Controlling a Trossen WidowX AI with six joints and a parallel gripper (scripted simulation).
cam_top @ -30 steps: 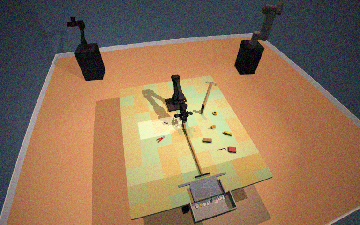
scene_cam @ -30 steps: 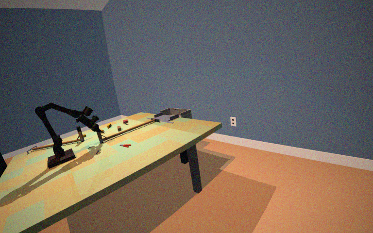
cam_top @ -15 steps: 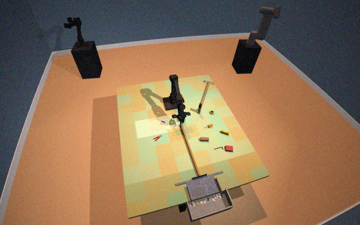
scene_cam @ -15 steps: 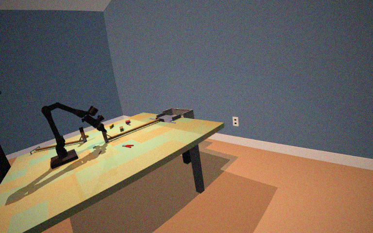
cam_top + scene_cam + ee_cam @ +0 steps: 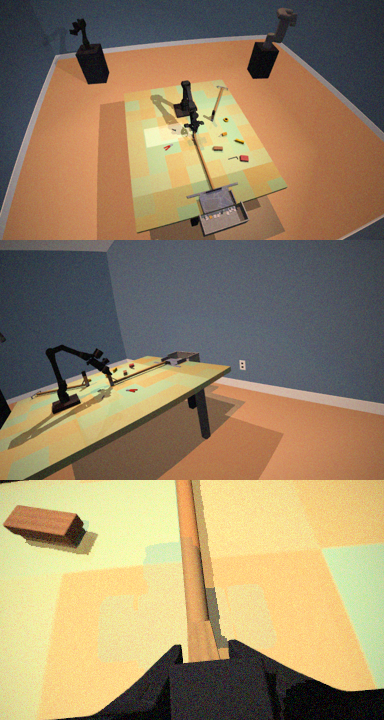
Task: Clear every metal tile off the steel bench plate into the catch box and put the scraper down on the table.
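Note:
My gripper [image 5: 194,133] [image 5: 109,374] [image 5: 205,649] is shut on the grip end of the long scraper. The scraper's wooden handle [image 5: 203,159] [image 5: 141,371] [image 5: 191,565] runs out over the table to the steel plate. Its dark head is low at the plate's near edge, beside the grey crossbar [image 5: 193,196]. The steel bench plate [image 5: 210,205] [image 5: 176,361] shows pale lines and no tile that I can make out. The catch box [image 5: 226,223] [image 5: 194,357] joins its far end. Several small pale tiles and an orange one [image 5: 210,217] lie inside, along the wall nearest the plate.
A second long-handled tool [image 5: 218,101] [image 5: 52,390] lies right of the arm's base. Red pliers [image 5: 167,147] [image 5: 131,390] lie left of the handle. A brown block [image 5: 218,148] [image 5: 42,522], yellow items, a hex key [image 5: 233,157] and a red block [image 5: 244,158] lie right.

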